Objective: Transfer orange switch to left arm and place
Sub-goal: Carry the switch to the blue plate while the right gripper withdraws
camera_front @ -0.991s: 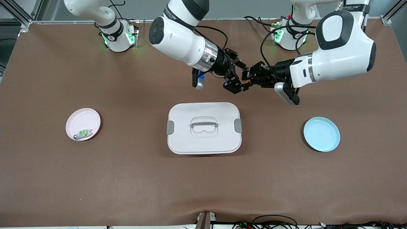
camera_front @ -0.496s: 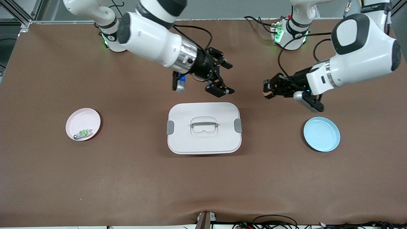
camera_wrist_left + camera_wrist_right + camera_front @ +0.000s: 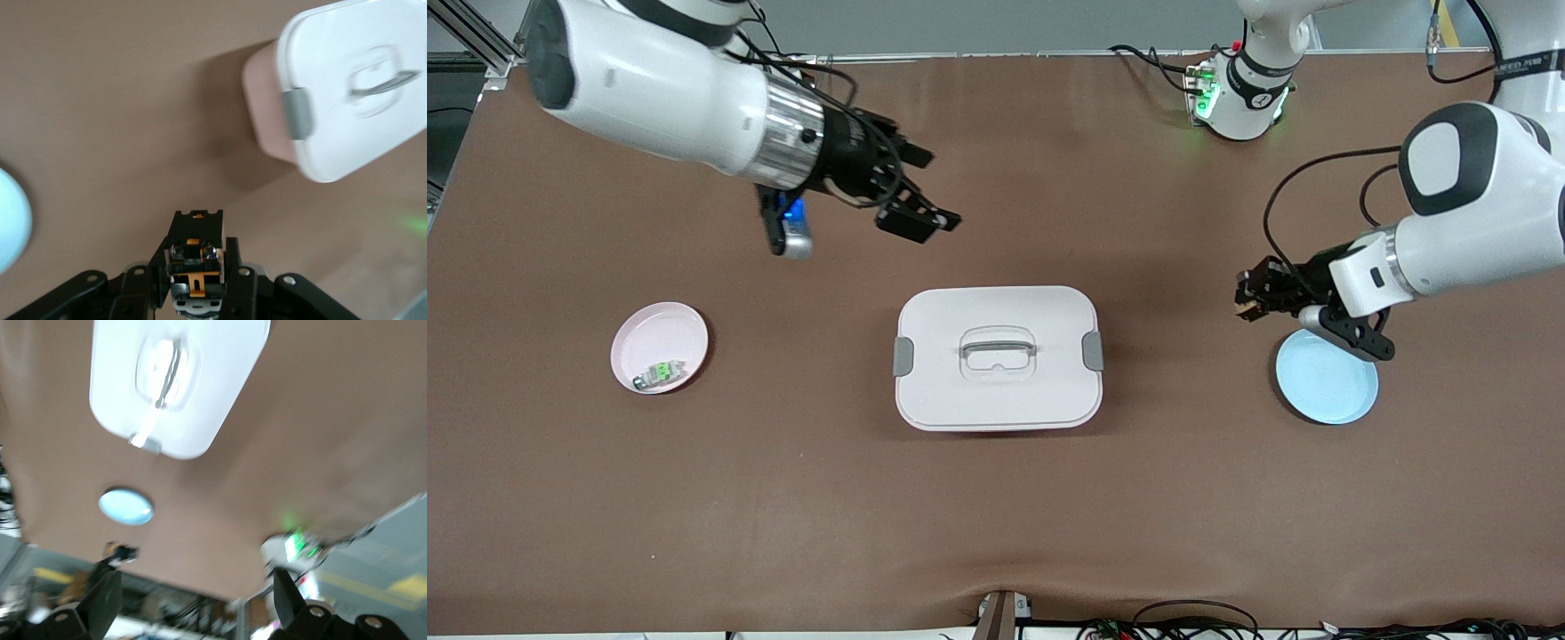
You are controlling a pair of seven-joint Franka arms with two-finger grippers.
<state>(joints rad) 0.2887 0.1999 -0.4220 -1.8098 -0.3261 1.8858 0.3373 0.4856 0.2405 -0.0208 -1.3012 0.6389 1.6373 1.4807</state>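
Observation:
The orange switch point(image 3: 195, 259), a tiny black block with an orange centre and silvery bits, sits between the shut fingers of my left gripper point(image 3: 195, 267). In the front view my left gripper point(image 3: 1245, 300) holds it up by the rim of the blue plate point(image 3: 1327, 378), on the side toward the box. The white box point(image 3: 996, 357) with grey clips stands mid-table; it also shows in the left wrist view point(image 3: 353, 87) and the right wrist view point(image 3: 177, 380). My right gripper point(image 3: 925, 218) is open and empty, up over the table toward the right arm's end, and shows in its own wrist view point(image 3: 193, 607).
A pink plate point(image 3: 654, 338) at the right arm's end holds a tiny clear-and-green component point(image 3: 660, 373). The blue plate also shows in the left wrist view point(image 3: 10, 227) and the right wrist view point(image 3: 125, 507). Both arm bases stand along the table's edge farthest from the front camera.
The grippers have parted from their meeting point above the box. My left gripper carried the orange switch to the blue plate's rim. My right gripper, open, drew back toward the right arm's end.

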